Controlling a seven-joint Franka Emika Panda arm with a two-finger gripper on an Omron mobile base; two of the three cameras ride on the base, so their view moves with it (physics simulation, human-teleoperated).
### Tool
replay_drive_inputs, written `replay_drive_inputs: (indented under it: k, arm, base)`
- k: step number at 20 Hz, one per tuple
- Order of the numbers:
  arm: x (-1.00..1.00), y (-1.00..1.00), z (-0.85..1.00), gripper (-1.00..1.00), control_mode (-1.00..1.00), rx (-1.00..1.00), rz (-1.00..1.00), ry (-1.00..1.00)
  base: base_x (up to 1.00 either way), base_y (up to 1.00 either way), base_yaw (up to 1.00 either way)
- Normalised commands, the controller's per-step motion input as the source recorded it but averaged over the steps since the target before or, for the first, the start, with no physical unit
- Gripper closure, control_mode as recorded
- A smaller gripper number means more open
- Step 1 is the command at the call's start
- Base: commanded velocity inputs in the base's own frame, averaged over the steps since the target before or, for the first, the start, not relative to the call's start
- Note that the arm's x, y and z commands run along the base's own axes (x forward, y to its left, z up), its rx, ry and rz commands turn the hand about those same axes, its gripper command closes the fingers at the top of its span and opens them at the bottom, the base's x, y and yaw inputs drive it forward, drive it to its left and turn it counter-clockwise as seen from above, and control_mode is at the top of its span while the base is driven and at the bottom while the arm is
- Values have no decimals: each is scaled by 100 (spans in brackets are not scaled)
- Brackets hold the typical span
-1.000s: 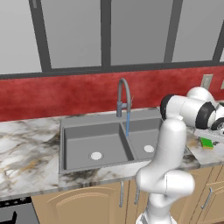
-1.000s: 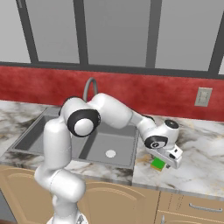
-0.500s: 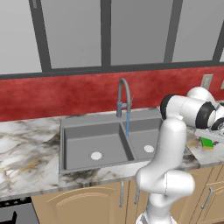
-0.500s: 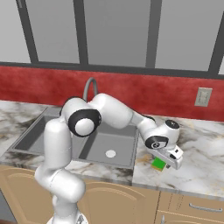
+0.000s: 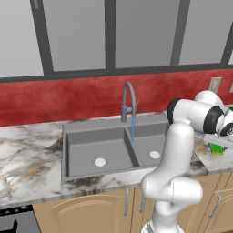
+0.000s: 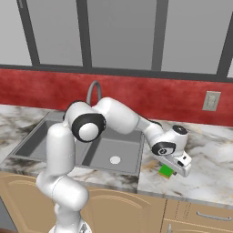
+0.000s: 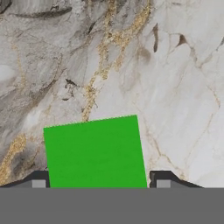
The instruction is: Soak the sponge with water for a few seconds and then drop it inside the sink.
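A marbled white-and-grey surface (image 5: 27, 159) with gold veins runs along a deep red backsplash (image 5: 68, 98). Above it, large grey window panes (image 6: 118, 32) sit in dark frames. Light wooden cabinet doors (image 6: 136, 214) with metal handles stand below. A pale wall outlet (image 6: 211, 100) is set in the red wall.

No text, label, brand, number or sign can be read anywhere in these views.
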Motion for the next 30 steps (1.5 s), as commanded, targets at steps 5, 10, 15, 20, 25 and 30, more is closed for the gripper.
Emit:
replay_drive_inputs:
  k: [5,10,15,20,25,30]
  arm:
    - [2,0,-36,-100,-100,0,0,-3]
    - [0,0,-2,-100,-100,0,0,0]
    - [0,0,0,-100,-100,0,0,0]
    - [0,0,0,100,-100,0,0,0]
    - [0,0,0,100,-100,0,0,0]
    - [0,0,0,100,-100,0,0,0]
  base:
    - [0,0,0]
    - [0,0,0]
    - [0,0,0]
    - [0,0,0]
    - [0,0,0]
    - [0,0,0]
